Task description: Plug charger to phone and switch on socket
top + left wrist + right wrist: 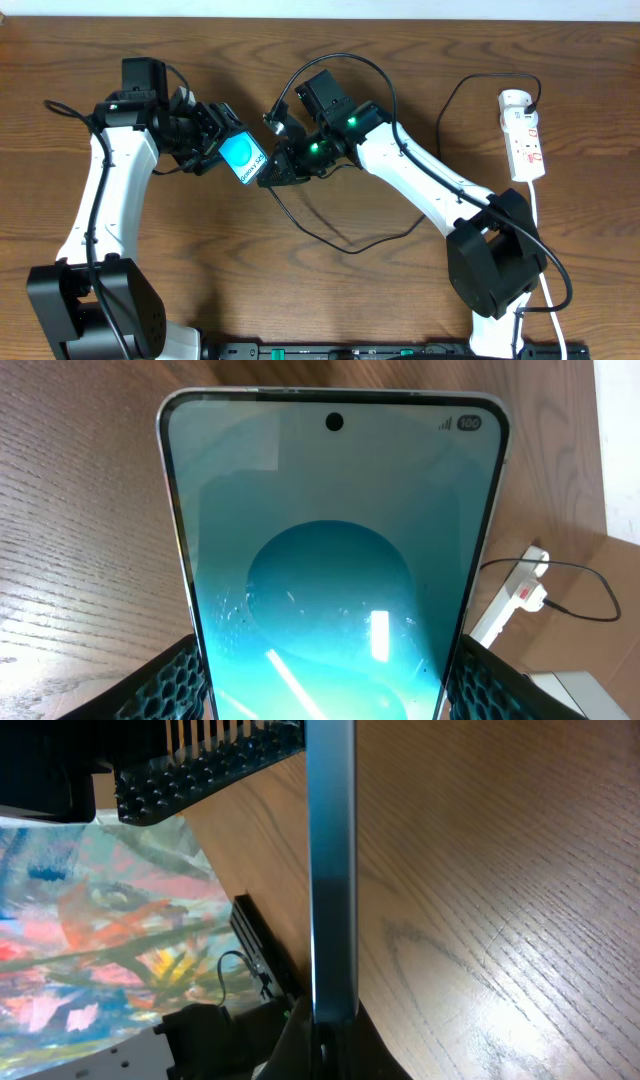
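Two arms, two grippers, one phone, one charger, one socket strip.

Left gripper: clamped across the phone. In the left wrist view a black mesh pad presses each long side. Phone lifted off the wood, screen lit cyan, pale oval in the middle, camera hole and signal icons at the end farthest from the fingers.

Right gripper: nose right at the free end of the phone, opposite the left gripper. Fingers are a dark mass there. In the right wrist view the phone stands edge-on straight ahead, with a dark shape touching its near end. The jaws are closed; cannot tell whether they are pinched on the plug tip.

Charger: one thin black cable. It drops away from under the right gripper, loops on the table beside the right arm, then arcs up to the strip, well behind the right gripper. One black plug sits in the rounded end of the strip.

Socket: one narrow white strip with red markings, lying flat, far from both grippers. One white cord trails from its other end past the right arm's base.

Surface: one brown wood-grain table. Beyond its edge, the right wrist view shows a multicoloured painted-looking patch. The left wrist view shows a pale area past the far edge.
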Robot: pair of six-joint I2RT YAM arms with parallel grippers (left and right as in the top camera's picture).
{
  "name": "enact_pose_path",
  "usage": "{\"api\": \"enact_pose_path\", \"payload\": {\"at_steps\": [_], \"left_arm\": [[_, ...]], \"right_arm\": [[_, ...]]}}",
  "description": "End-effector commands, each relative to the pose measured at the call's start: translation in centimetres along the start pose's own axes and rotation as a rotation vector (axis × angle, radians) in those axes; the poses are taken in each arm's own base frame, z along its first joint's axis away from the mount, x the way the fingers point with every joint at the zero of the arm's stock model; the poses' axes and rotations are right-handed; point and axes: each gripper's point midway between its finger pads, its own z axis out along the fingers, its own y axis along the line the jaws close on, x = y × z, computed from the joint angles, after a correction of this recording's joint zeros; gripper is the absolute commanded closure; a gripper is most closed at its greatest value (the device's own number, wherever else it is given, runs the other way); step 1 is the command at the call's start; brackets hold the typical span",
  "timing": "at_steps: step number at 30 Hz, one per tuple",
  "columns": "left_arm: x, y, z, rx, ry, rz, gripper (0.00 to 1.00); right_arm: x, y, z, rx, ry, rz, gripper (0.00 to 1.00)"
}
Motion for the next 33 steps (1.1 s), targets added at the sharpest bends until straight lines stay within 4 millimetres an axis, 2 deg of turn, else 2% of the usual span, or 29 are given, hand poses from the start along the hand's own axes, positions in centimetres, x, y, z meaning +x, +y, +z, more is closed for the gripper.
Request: {"api": "enact_pose_path", "payload": {"at_steps": [1,33], "left_arm": [[0.71,-1.03,-0.41,0.031,0.030,0.024,0.93],[1.35,-0.54,-0.43,0.012,0.055,0.007,0.93]], "right_arm": [[-1.15,-0.44,-0.22,0.035,-0.048,-0.006,0.99],[-1.78,-0.63,-0.27,0.050,-0.074,-0.011,0.99]]}}
